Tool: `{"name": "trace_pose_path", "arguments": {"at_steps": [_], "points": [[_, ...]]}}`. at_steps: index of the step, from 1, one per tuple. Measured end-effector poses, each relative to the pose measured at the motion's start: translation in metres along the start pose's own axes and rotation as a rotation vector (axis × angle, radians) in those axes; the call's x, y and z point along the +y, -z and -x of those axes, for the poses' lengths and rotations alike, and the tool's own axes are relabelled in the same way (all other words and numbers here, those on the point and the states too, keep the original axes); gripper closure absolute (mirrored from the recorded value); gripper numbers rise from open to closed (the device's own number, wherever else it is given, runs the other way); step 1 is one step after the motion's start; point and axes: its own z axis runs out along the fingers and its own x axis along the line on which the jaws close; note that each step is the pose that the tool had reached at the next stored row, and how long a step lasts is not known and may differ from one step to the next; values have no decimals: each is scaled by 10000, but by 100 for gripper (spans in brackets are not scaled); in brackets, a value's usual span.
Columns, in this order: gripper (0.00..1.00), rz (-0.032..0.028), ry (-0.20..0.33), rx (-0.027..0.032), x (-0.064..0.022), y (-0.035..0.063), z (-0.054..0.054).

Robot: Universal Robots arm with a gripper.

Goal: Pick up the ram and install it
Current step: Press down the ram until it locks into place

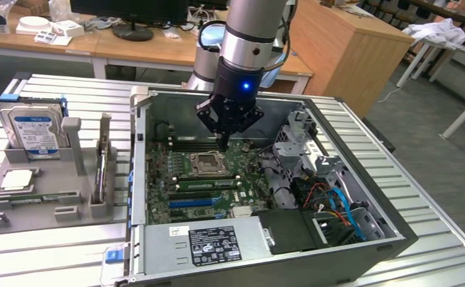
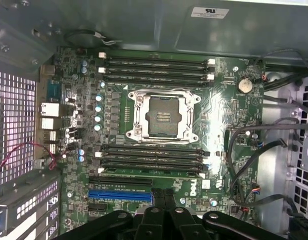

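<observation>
- On a grey moulded parts holder (image 1: 33, 206) at the exterior view's left, a silver hard drive with a blue label (image 1: 31, 128) stands upright in its slot, and a square silver CPU chip (image 1: 17, 179) lies flat in front of it.
- Just in front of the chip on the same holder, the ram (image 1: 103, 156), a long thin stick, stands on edge in a grey rack, well apart from the arm.
- At centre, an open dark grey computer case (image 1: 376, 239) rests on a slatted metal table (image 1: 424, 179), its green motherboard (image 1: 208, 179) exposed.
- The silver robot arm reaches down into the case; its black claw (image 1: 223, 139) hangs over the upper memory slots, beside the empty square CPU socket (image 1: 208, 162).
- In the wrist view the claw (image 2: 163, 197) appears clenched, fingers together with nothing between them, over the blue expansion slot (image 2: 121, 196) and below the lower memory slots (image 2: 151, 160).
- At the exterior view's right, blue and orange cables (image 1: 340, 206) run through the drive bay.
</observation>
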Motion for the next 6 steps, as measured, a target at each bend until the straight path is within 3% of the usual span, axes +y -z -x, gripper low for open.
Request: {"name": "trace_pose_path", "arguments": {"at_steps": [6], "points": [[89,0,-8,1,1,-1,0]]}}
